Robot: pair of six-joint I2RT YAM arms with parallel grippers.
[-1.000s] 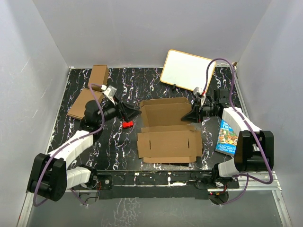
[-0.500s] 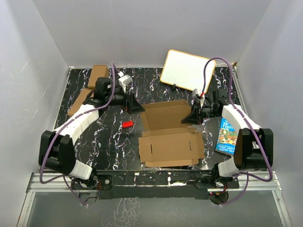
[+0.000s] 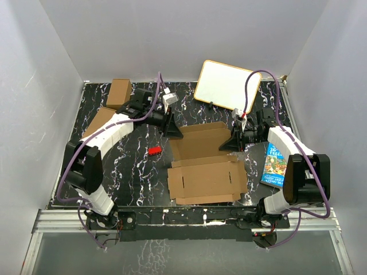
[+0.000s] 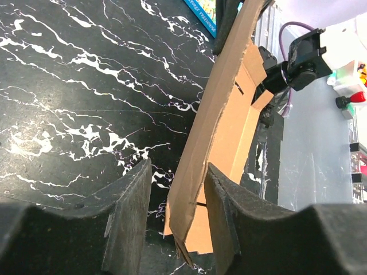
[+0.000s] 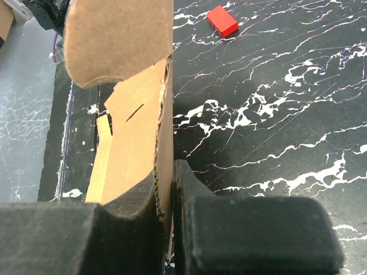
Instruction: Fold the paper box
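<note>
Nearest the arm bases, the paper box (image 3: 206, 180) lies in the middle of the black marbled table (image 3: 114, 166). Its front half is a flat brown sheet with slits and flaps. Its back panel is tipped up off the table, with a rounded flap at the top.

The right gripper (image 3: 230, 143) is clamped on the right edge of that raised panel, and its wrist view shows the corrugated edge pinched tight between the black fingers (image 5: 246, 229). The left gripper (image 3: 175, 132) is at the panel's left back corner. Its jaws are apart and straddle the cardboard edge. One finger (image 4: 226, 229) sits right against the panel, and a gap shows on the side of the other.

A small red block (image 3: 153, 150) lies on the table just left of the box, apart from it. To the right, beside the right arm, is a blue book (image 3: 275, 167). There is lettering on its cover, but it is too small for me to read with certainty.

Farther back on the left are two brown cartons. One lies flat (image 3: 98, 123), partly under the left arm, and a squarer one (image 3: 119, 90) sits behind it by the wall. At the back right, a blank whiteboard (image 3: 226, 85) with a pale wooden frame stands tilted, just behind the right gripper.
</note>
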